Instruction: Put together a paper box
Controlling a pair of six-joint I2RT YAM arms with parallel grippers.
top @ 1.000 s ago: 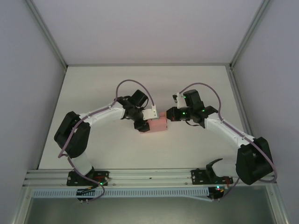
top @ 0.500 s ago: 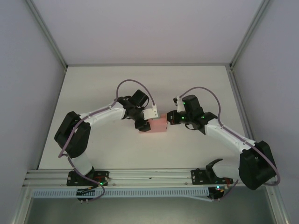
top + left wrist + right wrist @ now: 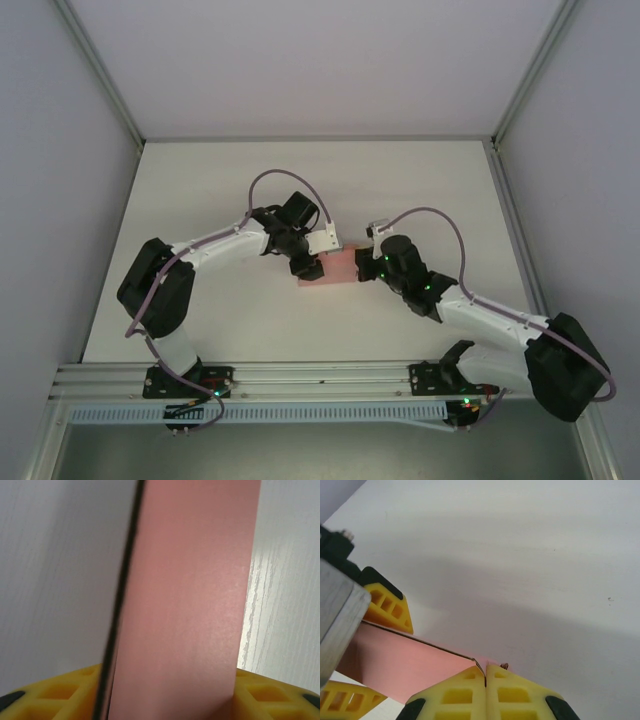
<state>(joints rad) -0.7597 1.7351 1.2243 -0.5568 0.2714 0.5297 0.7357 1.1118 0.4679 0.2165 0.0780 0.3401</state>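
Top external view is showing my two arms meeting near the middle of the white table point(image 3: 200, 190), with the pink paper box point(image 3: 341, 266) lying between them. My left pincer point(image 3: 312, 264) is sitting at the box's nine o'clock end and my right pincer point(image 3: 366, 268) at its three o'clock end, so I am reaching the thin card from both sides at once.

On the left wrist camera, a pink wall is standing upright between my yellow pads point(image 3: 270, 696), one on each face, so I am judging that this pincer is part open around the box, not gripping it yet.

On the right wrist camera, my right pads are pressing together with a thin card edge caught in the seam. I am reading that as pinching a flap or corner so it can be steered along its crease.

The fold is looking unfinished to me. Card this thin is likely to buckle if I am pulling unevenly.
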